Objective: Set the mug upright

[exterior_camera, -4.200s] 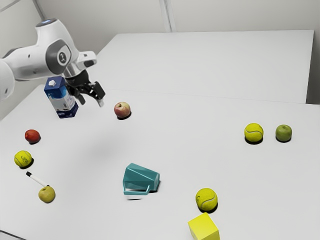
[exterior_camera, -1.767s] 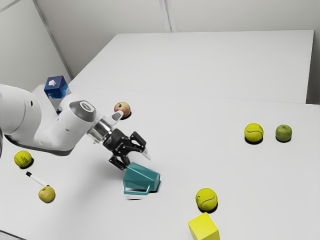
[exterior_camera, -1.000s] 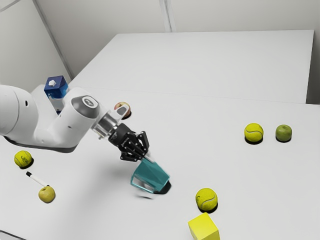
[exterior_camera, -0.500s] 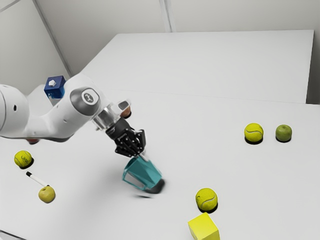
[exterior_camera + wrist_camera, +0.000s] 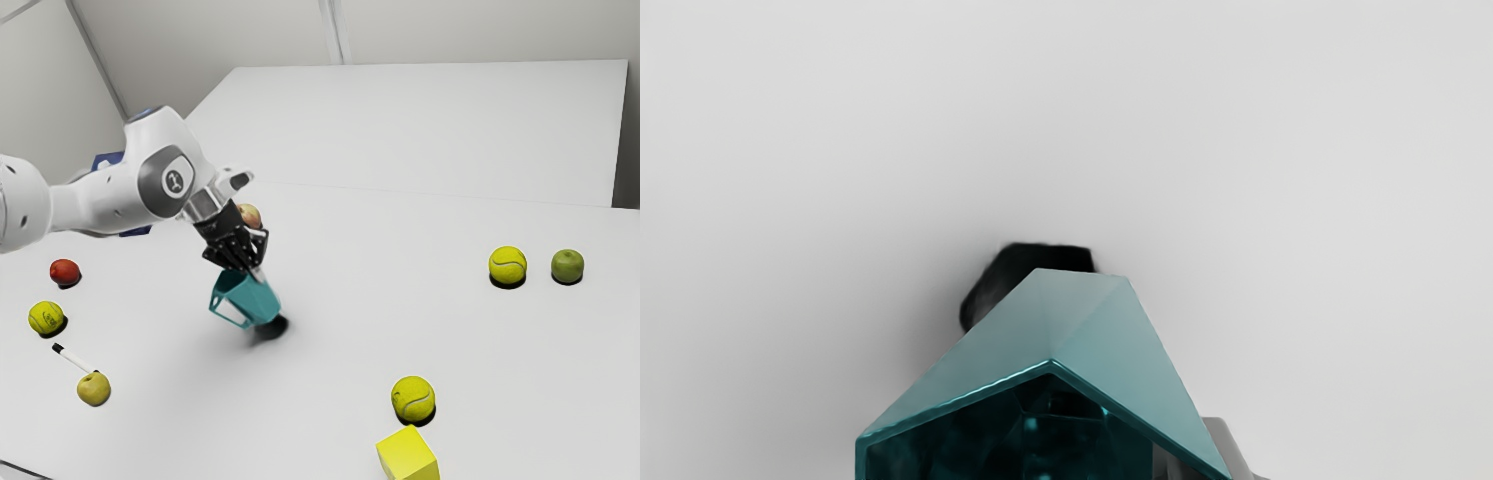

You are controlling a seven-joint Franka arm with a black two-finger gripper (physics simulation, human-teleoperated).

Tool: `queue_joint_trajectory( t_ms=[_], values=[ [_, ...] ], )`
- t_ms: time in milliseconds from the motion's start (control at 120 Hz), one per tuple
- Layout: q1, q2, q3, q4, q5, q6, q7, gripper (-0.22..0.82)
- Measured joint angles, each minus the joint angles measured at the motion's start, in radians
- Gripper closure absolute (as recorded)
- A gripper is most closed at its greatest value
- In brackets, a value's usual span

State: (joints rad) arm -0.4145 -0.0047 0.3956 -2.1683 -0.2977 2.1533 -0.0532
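We are carrying the mug above the table, w/ its mouth turning more upward.
Compared w/ the pic. just before, we are holding it higher & nearer to the arm's side, i.e. toward the ext. view's left; at the start of the pics it was lying on its side. Our gripper is closing on the mug's wall near the rim, fingers almost together, w/ only the wall between them. The base is pointing down, a bit toward the ext. view's right, & its shadow is lying apart below, so we are not yet standing it upright. We are probably needing a little more tilt, then lowering onto the base; the mug could be swinging in such a thin grip.
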Motion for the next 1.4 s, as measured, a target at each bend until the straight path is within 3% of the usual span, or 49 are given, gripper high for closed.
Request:
queue_joint_trajectory(
  t_ms=[433, 642, 1400],
  values=[
    [-0.049, 0.065, 0.006, 0.084, 0.176, -0.062, -0.128, 0.79],
    [-0.022, 0.093, 0.007, 0.109, 0.222, -0.103, -0.167, 0.78],
    [-0.006, 0.161, 0.023, 0.119, 0.240, -0.137, -0.223, 0.78]
  ],
)
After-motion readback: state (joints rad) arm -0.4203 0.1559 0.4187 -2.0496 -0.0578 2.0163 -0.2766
